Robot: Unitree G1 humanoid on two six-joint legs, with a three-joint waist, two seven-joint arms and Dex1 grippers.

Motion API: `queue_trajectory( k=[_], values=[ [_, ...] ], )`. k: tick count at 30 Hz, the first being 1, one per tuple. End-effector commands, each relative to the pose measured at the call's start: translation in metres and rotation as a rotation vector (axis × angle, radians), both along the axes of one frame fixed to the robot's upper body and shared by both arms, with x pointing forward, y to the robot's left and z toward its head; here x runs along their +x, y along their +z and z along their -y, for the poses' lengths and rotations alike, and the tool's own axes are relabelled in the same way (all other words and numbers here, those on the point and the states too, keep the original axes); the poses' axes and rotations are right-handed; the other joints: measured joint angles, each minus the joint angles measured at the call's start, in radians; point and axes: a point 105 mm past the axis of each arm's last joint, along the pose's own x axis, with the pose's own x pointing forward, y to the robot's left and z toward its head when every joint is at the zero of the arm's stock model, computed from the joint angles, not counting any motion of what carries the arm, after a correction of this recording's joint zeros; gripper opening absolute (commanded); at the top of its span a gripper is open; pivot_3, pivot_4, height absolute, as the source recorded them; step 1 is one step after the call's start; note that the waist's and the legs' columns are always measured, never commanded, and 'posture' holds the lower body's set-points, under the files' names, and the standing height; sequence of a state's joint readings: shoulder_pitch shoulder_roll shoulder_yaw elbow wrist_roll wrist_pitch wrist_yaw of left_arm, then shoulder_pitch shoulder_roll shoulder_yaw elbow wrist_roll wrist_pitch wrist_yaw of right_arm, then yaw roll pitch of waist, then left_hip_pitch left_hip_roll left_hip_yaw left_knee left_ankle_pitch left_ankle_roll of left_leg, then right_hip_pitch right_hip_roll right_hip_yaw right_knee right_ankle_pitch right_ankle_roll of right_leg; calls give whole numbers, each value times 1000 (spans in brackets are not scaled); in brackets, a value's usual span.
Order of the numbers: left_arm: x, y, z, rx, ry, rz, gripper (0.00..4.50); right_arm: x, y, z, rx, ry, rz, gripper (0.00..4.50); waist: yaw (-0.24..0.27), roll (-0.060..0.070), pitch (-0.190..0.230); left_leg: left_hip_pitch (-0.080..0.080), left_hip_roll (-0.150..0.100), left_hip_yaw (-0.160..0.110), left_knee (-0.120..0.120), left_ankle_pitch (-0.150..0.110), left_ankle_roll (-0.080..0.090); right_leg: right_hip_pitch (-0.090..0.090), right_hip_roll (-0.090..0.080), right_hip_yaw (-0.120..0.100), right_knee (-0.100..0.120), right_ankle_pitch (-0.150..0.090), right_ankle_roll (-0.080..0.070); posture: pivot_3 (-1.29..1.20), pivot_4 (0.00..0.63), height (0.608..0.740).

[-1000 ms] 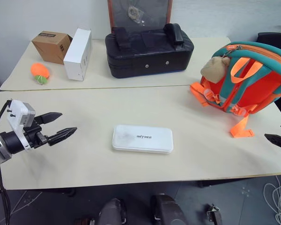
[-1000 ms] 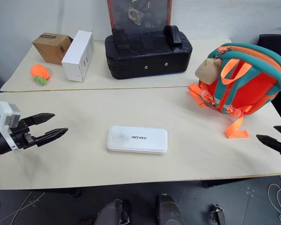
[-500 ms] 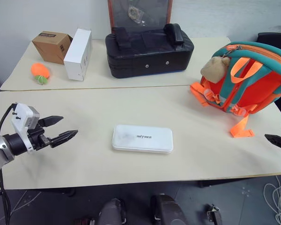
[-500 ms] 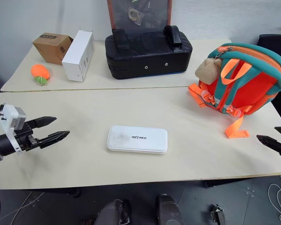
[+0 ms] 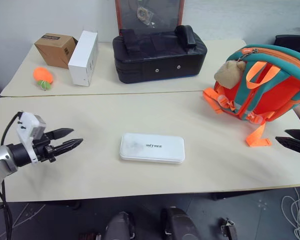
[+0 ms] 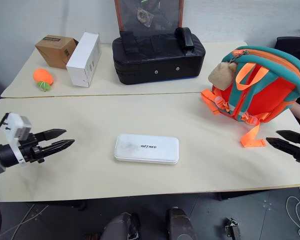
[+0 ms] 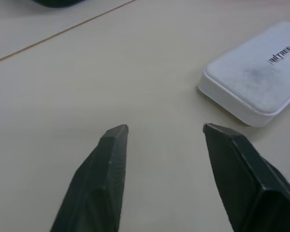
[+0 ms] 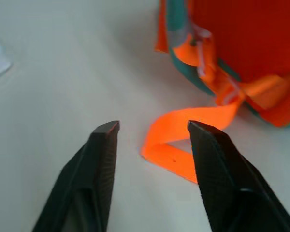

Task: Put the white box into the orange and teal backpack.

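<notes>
Lettering on the white box (image 5: 152, 148) reads "INITREE"; we see it flat mid-table (image 5: 215, 170), nothing touching it. Orange and teal backpack (image 5: 267, 85) sits at the table's right end, tan plush toy (image 5: 230, 72) on it. Left gripper (image 5: 69, 139) hovers left of the box, fingers parted, empty. Right gripper (image 6: 282, 139) hovers near the orange strap (image 6: 251, 138), fingers parted, empty. We can't read the brown box (image 5: 55, 49) label.
</notes>
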State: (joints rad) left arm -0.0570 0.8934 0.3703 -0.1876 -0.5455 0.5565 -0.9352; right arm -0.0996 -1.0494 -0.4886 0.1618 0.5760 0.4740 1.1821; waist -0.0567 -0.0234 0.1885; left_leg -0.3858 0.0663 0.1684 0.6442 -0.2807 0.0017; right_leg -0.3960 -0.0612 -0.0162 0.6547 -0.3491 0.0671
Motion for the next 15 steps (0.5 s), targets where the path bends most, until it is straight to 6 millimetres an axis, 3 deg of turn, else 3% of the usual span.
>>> queue_trajectory(
  k=[1, 4, 5, 10, 15],
  values=[
    [6, -7, 21, 74, -108, 12, 1275, 6, 3, -43, -14, 179, 7, 932, 1, 0, 0, 0, 0, 0, 0, 0, 0, 0, 0, 0, 0, 0, 0, 0, 150, 740],
    [17, -27, 44, 146, -194, -7, 400, 10, -15, -90, -39, 379, -34, 4, 4, 0, 0, 0, 0, 0, 0, 0, 0, 0, 0, 0, 0, 0, 0, 0, 150, 740],
    [22, -31, 50, 150, -204, -14, 81, 10, -21, -101, -54, 430, -44, 0, 5, 0, 0, -1, 0, 0, 0, 0, 0, -1, 0, 0, 0, 0, 0, 0, 150, 740],
    [38, -33, 66, 134, -201, -2, 34, 26, -46, -120, -188, 487, -43, 0, 8, 0, 0, -3, 0, 0, 4, 1, 2, -2, 1, 0, 2, 0, 1, 0, 150, 740],
    [38, -34, 87, 106, -256, 12, 34, 28, -63, -131, -227, 548, -60, 0, 12, 0, 0, -3, 0, 1, 5, 1, 2, -2, 0, 0, 3, 1, 1, 0, 150, 740]
  ],
)
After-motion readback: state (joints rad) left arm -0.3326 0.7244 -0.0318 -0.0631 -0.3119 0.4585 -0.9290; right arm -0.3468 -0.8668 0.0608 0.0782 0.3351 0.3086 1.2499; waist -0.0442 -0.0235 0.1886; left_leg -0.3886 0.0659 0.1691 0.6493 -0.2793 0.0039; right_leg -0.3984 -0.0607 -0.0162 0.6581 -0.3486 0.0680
